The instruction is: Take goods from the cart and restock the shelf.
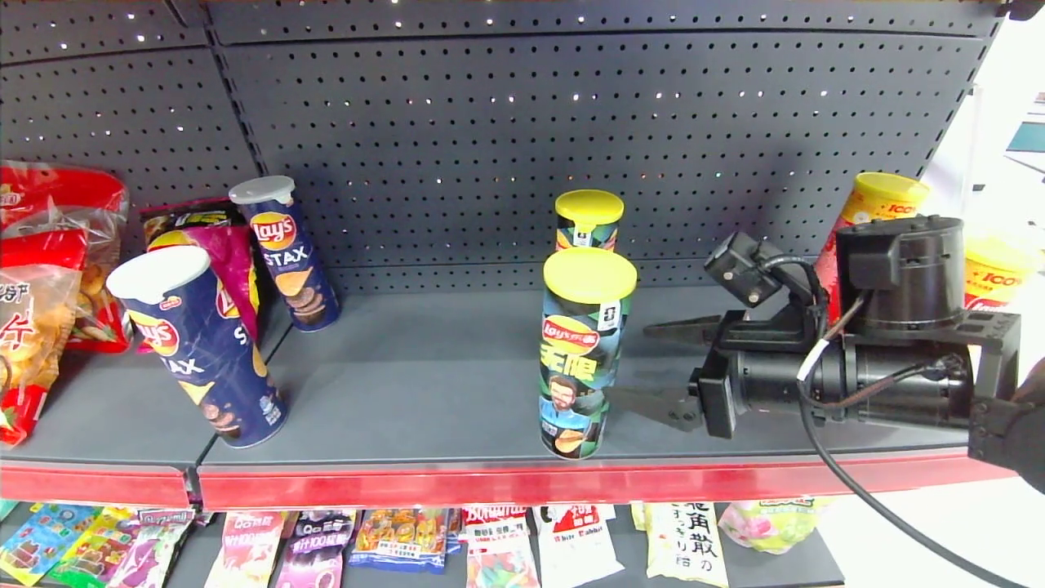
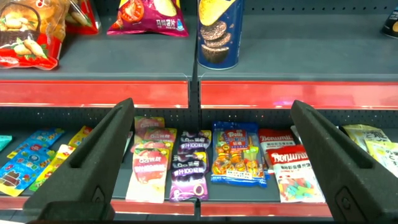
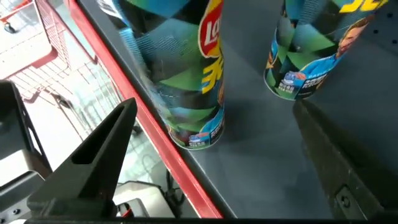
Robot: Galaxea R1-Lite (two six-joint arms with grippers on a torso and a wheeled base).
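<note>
The shelf board under my right gripper is matt grey painted metal, and its front strip is glossy red. The perforated back panel looks equally matt. The green chip can has a glossy printed wrap and a smooth yellow plastic lid. My gripper's fingers are matt black plastic. The snack bags are shiny film.
</note>
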